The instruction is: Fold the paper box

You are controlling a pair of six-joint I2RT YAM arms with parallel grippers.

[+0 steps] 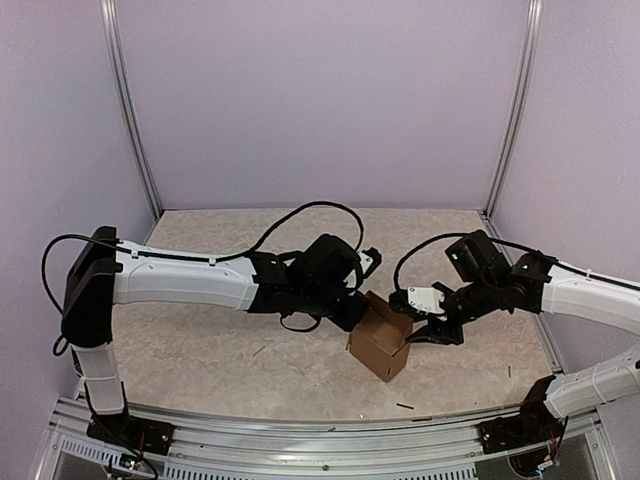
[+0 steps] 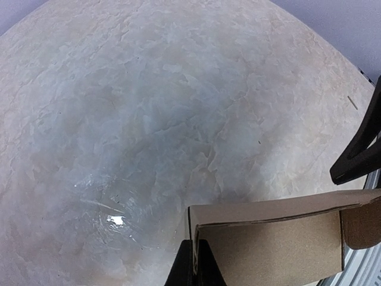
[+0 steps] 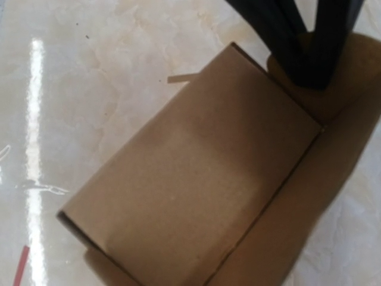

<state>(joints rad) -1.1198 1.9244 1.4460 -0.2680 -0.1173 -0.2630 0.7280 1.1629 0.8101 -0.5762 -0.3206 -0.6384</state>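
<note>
Left claw (image 1: 358, 312) first: you have it clamped tight on the left-hand wall of the plain brown cardboard box (image 1: 381, 345). Its wrist camera shows the two dark fingers (image 2: 208, 271) closed, with the cardboard's edge running down between them. That box sits as a small raised shape on the mottled beige tabletop (image 1: 200, 350), a little right of the middle and between your two arms. Your right claw (image 1: 414, 334) is at the box's right end, its dark fingers (image 3: 274, 30) over the flap there. They do not pinch the cardboard, but you cannot tell from these views how far open their tips are. A few thin scraps lie on the tabletop, nearer the arm bases.
</note>
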